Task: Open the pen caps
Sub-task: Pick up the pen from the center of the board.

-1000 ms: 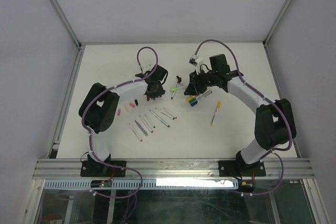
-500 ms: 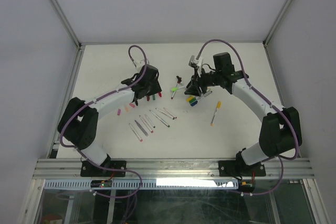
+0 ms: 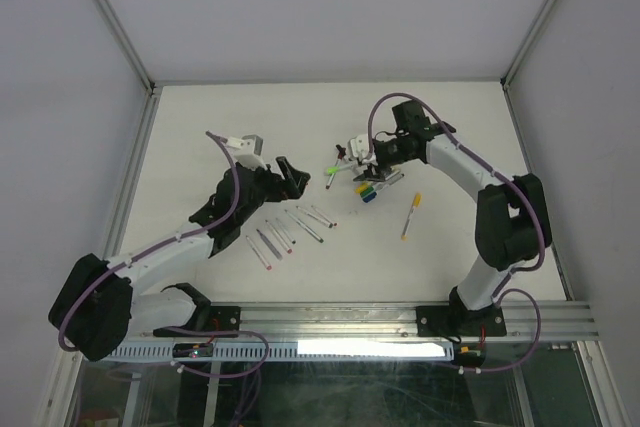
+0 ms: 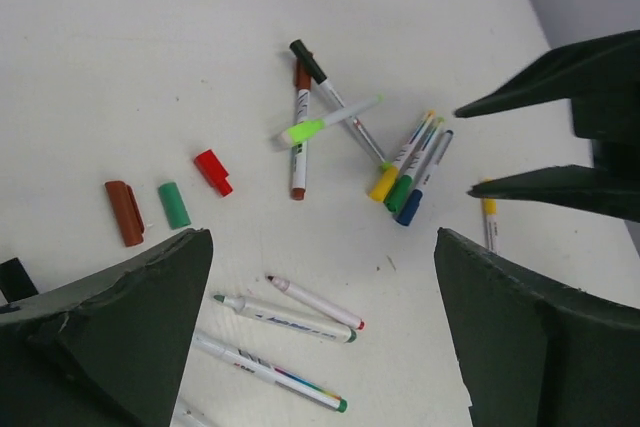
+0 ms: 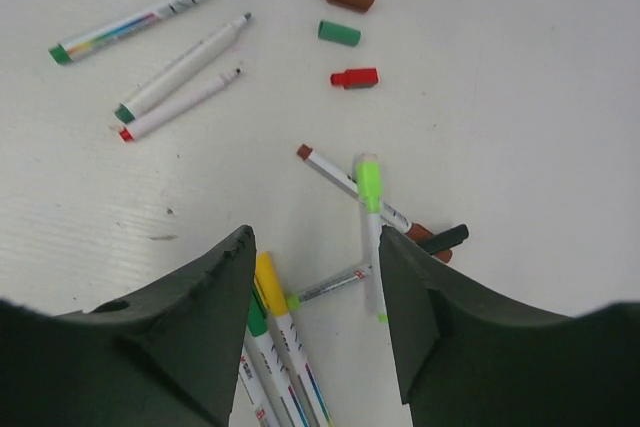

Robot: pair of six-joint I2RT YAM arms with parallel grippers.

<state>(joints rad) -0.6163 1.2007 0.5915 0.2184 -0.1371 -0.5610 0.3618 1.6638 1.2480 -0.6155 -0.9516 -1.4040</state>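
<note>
Hovering with right end effector (image 5: 315,247) open and empty; ideally aiming for the barrel of the lime-capped pen (image 5: 375,247), keeping its cap (image 5: 369,185) clear for the open, empty left end effector (image 4: 322,247).

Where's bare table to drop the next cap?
Bare: far strip of the table behind the capped pens; near strip between the uncapped pens and front rail. Crowded: mid-table, capped pens piled under the right claw, loose caps by the left claw.

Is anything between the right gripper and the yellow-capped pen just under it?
Nothing visible does. The right gripper hangs open above the yellow-capped pen, which lies uncovered beside the green-capped pen. The lime-capped pen crosses other pens off to one side, not this one.
</note>
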